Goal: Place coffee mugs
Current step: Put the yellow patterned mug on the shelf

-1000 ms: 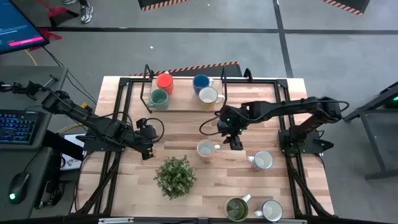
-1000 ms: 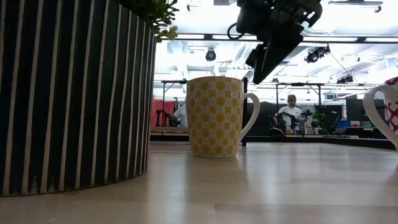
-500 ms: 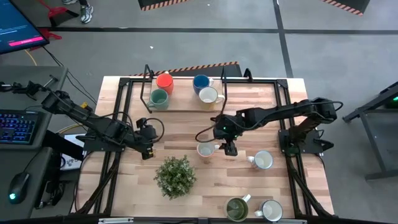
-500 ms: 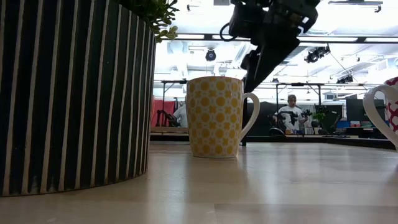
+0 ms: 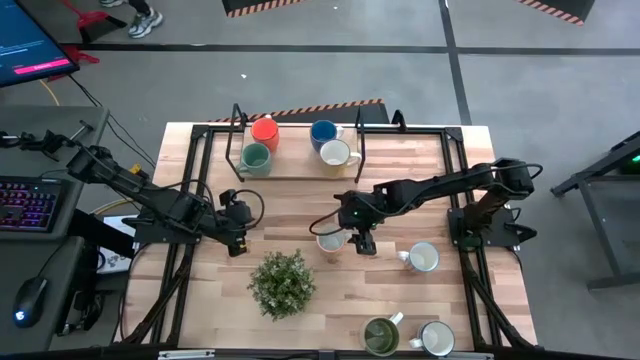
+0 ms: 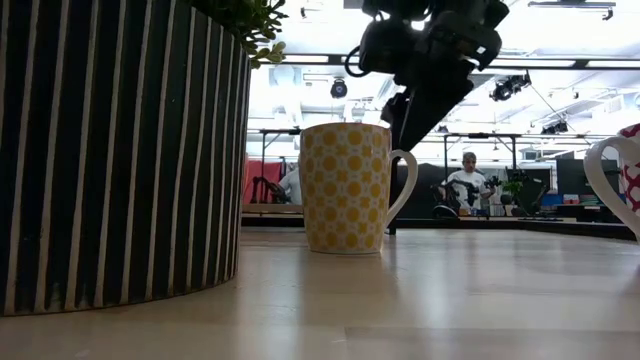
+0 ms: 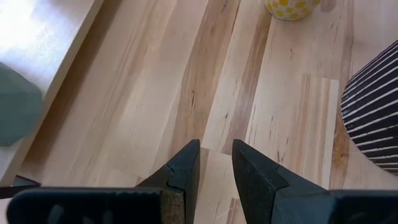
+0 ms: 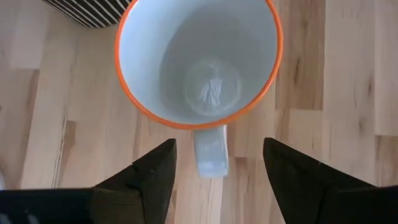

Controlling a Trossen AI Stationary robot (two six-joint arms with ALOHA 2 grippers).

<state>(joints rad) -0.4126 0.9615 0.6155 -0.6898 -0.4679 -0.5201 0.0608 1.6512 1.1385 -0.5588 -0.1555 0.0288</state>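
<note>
Nearest mug: the yellow-dotted mug (image 6: 345, 187) is standing upright on the table (image 5: 300, 205) near its middle, just beside the striped pot (image 6: 120, 150) of the potted plant (image 5: 282, 282), with its handle (image 8: 210, 151) sticking out toward the right arm's side.
Right gripper: the right gripper (image 8: 217, 165) is hanging just above that handle with its fingers spread wide and empty, one finger to each side of the handle and neither touching it.
Key relation: the handle's long axis is pointing straight back between the fingers, so, as a judgement, a short drop and a squeeze should be catching it; the mug body is lying just ahead of the fingertips.
Nearer arm: the right arm is far closer to this mug than the left.
Left gripper: the left gripper (image 7: 214, 165) is waiting low over bare wood at the table's left, partly parted and gripping nothing.
Far shelf: an orange mug (image 5: 264, 131), a teal mug (image 5: 255, 158), a blue mug (image 5: 323, 132) and a white mug (image 5: 335, 153) are already sitting there.
</note>
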